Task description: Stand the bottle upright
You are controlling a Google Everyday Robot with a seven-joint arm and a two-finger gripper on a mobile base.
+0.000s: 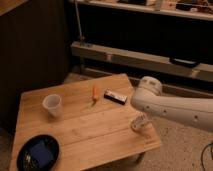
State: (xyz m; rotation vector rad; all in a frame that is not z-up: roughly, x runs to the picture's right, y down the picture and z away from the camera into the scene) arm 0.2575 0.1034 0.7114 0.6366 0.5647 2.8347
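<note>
1. You see the pincer (140, 123) well above the right part of the wooden counter (100, 125), near its right edge, under the white arm (175, 107).
2. The pincer is closed together on the bottle (137, 123), a small whitish thing; it seems to stand nearly upright, but the view is too dim to be sure.
3. The translucent cup (52, 105) stands upright at the left side, well apart from the bottle.
4. An orange stick (94, 93) and a dark-and-white box (115, 96) lie near the far edge, just beside each other.
5. A dark plate (37, 153) holding something blue sits at the near left corner.
</note>
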